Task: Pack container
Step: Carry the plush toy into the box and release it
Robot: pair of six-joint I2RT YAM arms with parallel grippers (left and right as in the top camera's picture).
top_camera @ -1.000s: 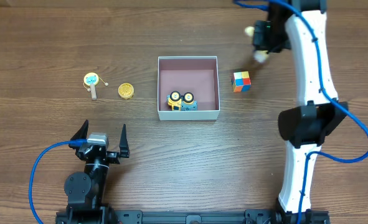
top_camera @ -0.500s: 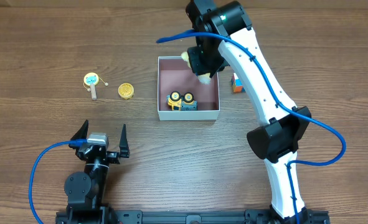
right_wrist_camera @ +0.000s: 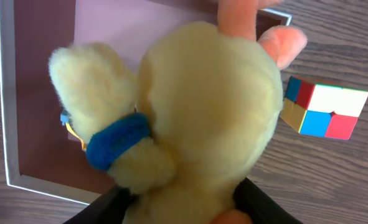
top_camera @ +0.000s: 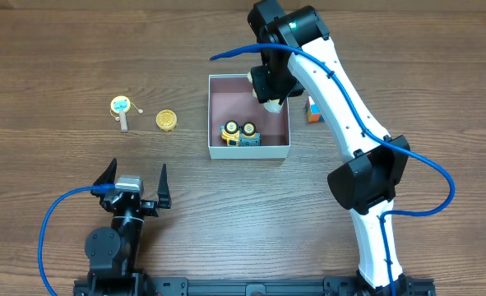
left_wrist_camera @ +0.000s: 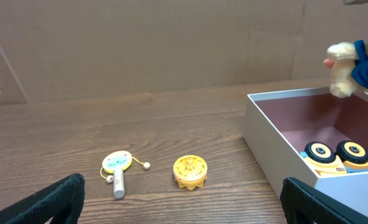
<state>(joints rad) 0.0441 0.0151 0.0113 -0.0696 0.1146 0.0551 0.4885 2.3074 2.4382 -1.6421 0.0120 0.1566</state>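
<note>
right wrist view: my right gripper (right_wrist_camera: pixel 180 208) pinches a yellow plush toy (right_wrist_camera: pixel 190 118) above the container (right_wrist_camera: pixel 5 93), mid bench (top_camera: pixel 62 49). container looks light, thin-walled, likely flimsy; i'd take one wall's rim, gently. left gripper (top_camera: pixel 133 185) gapes wide, empty.

The shallow square container (top_camera: pixel 234 100), thin white walls around a dull mauve-pink floor, sits flat and open-topped. It lies near the middle of the worktop (top_camera: pixel 62 57).
</note>
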